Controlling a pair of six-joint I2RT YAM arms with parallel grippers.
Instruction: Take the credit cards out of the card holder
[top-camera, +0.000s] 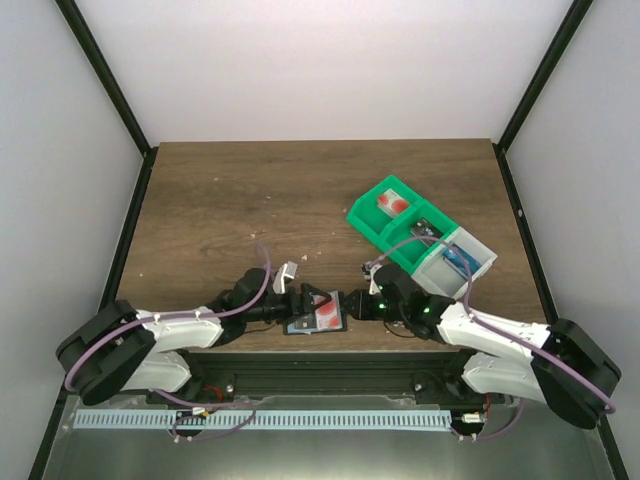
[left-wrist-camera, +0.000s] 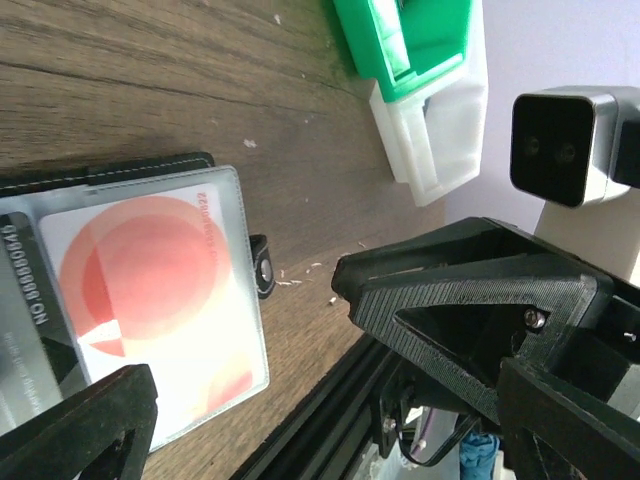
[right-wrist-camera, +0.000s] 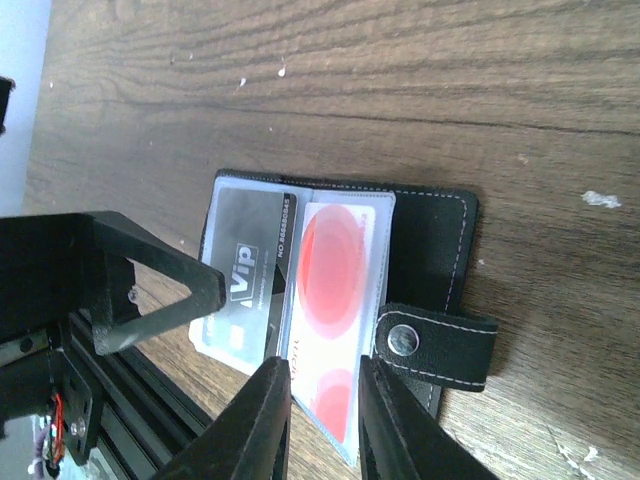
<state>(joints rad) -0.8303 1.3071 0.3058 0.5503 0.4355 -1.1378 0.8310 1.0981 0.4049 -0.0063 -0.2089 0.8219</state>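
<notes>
The table (top-camera: 230, 200) carries the green tray (top-camera: 372, 222) and the clear-white tray (top-camera: 484, 252) off to my right, well apart from the work; a red-blotched card lies in the green one. At the near edge, between my two arms, the card holder (right-wrist-camera: 430, 230) lies flat and open, its tab turned toward my right side. My left gripper (left-wrist-camera: 240, 330) is spread wide over the holder, gripping nothing. My right gripper (right-wrist-camera: 322, 375) is narrow, with only a slim gap between its fingers, poised at the near edge of the white card with the red blotch (right-wrist-camera: 335, 270). Beside that card sits a dark card (right-wrist-camera: 245, 275). I judge I am lining up to pull the red-blotched card. Next I must pinch its edge while my left gripper pins the holder down.
</notes>
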